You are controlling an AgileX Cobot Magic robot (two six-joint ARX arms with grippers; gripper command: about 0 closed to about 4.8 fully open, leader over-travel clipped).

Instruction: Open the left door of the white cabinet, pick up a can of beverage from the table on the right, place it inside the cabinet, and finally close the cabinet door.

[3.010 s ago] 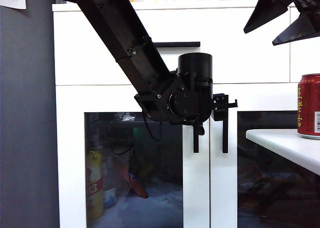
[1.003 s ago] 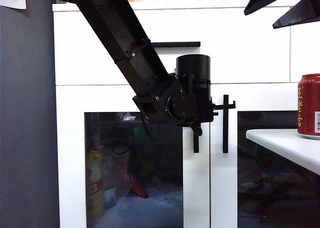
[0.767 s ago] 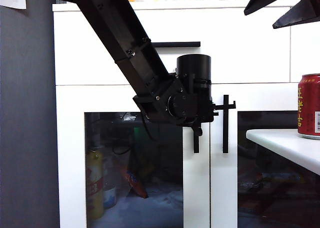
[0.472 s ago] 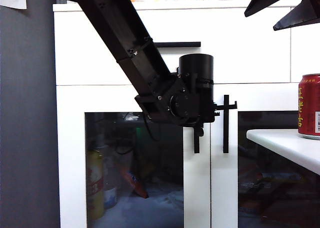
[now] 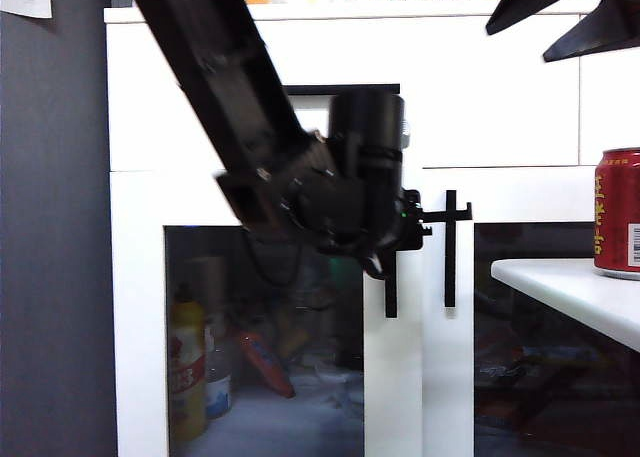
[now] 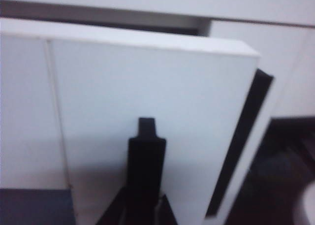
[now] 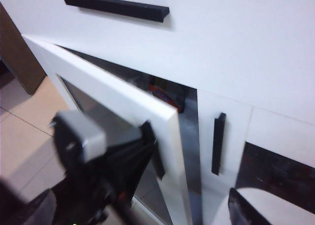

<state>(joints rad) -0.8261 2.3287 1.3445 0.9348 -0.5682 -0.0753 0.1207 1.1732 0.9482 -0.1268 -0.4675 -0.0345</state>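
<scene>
My left gripper (image 6: 143,136) clenched on handle (image 7: 156,158) of left door (image 7: 118,99); door ajar on cabinet (image 5: 500,97). Pull along hinge arc, wrist following swing, grip firm. Right gripper (image 5: 580,17) open, high right. Can (image 5: 617,212) stands on table (image 5: 570,287).

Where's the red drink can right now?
The red can stands upright on the white table at the right edge of the exterior view, in front of the cabinet and below the right gripper.

can of beverage (image 5: 619,213) on table (image 5: 570,287) | right of white cabinet (image 5: 200,117) (door ajar)
</scene>
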